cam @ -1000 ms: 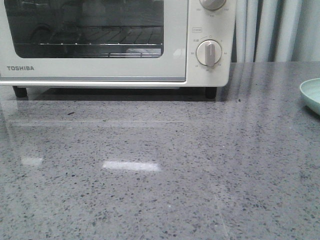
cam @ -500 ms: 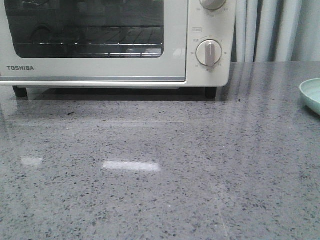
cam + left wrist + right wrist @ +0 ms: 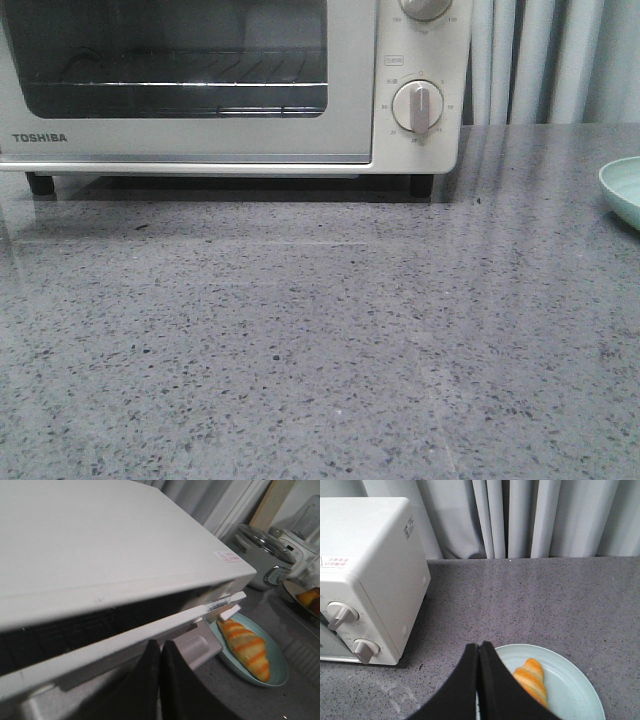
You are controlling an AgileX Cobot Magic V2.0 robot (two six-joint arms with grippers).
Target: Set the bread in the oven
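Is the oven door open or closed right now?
Slightly open. In the left wrist view the oven door's top edge stands away from the body, with a dark gap showing the interior.

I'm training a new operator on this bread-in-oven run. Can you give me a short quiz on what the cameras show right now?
1. True or false: the bread is already inside the oven.
2. In the left wrist view, the oven's door is: A) fully shut, B) slightly ajar at the top, C) folded down flat.
3. What is the bread lying on?

Key:
1. False. It is outside the oven, to the right of it.
2. B. A dark gap shows between the door's top edge and the oven body.
3. The pale green dish.
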